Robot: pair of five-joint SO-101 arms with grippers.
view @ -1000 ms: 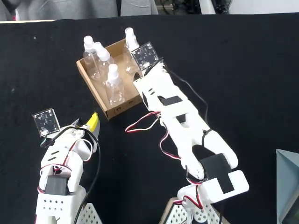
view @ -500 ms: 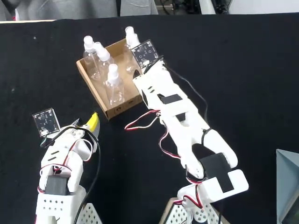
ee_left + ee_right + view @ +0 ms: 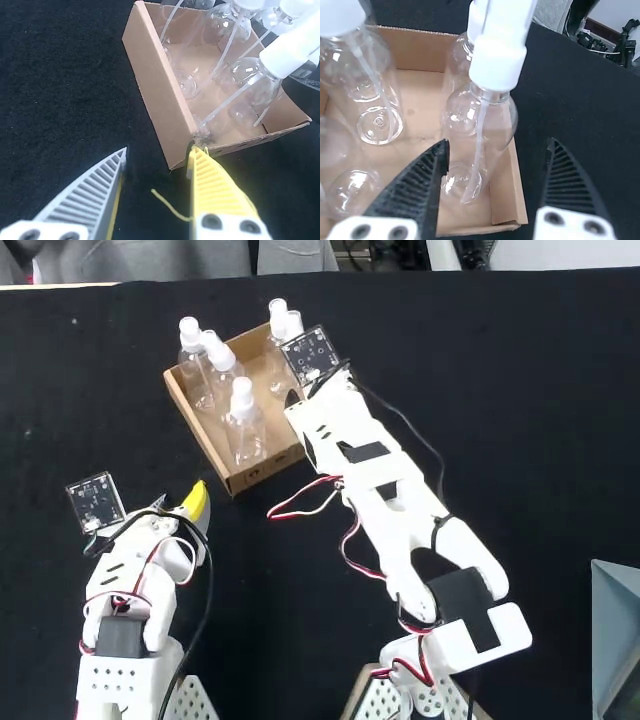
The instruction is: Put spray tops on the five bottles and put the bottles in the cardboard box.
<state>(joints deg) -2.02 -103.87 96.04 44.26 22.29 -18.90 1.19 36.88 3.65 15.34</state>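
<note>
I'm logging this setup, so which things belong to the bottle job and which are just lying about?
Job: cardboard box; spray-topped bottles inside it; left hand; right hand.
Lying about: grey object at the high view's right edge.

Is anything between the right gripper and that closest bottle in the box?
Nothing visible does. The bottle stands in the cardboard box corner, directly ahead of the right gripper, whose fingers are open.

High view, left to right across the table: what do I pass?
Left arm's square tag → cardboard box → right arm's base → grey object at the right edge.
</note>
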